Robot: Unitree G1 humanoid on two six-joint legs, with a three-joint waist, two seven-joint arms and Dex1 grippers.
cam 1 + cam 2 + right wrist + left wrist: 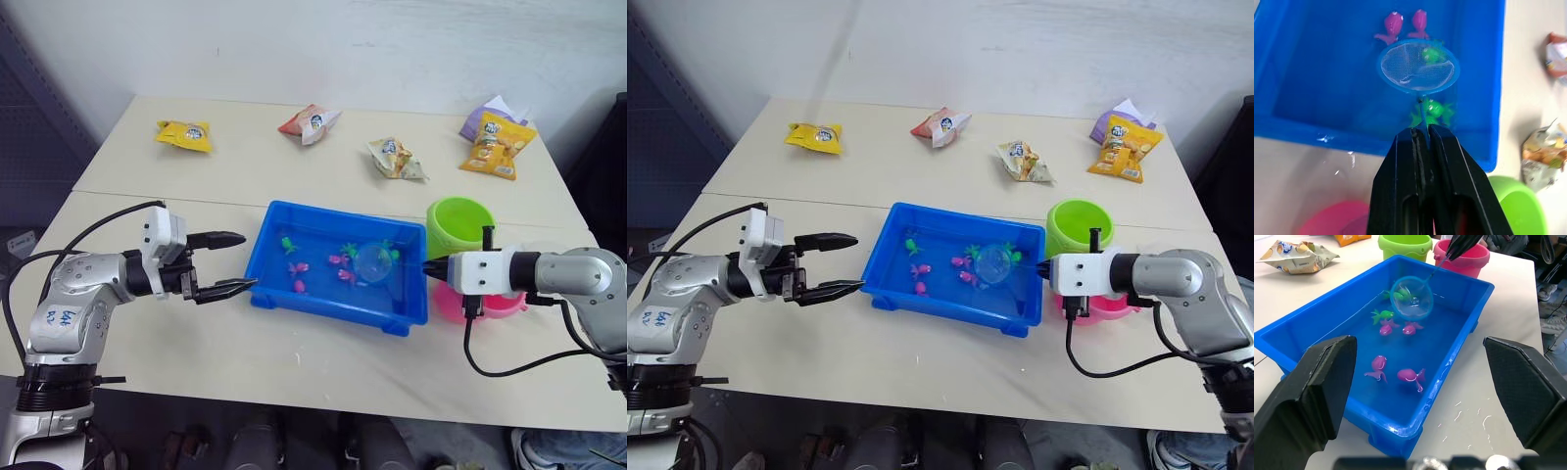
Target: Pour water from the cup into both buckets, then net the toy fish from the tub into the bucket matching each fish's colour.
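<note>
A pale rectangular table [294,362] is occupied by a shallow bright-blue plastic tub [323,304] of water. Just beside its right end, a lime-green round pail [458,225] and a pink round pail [500,305] are set. The left gripper [227,262] is held near the tub's left end, jaws wide and empty. The right gripper [1425,132] is clamped on the thin blue handle of a small blue-rimmed mesh net [1417,67], dipped among tiny green fish [1433,111] and magenta fish [1409,376].
</note>
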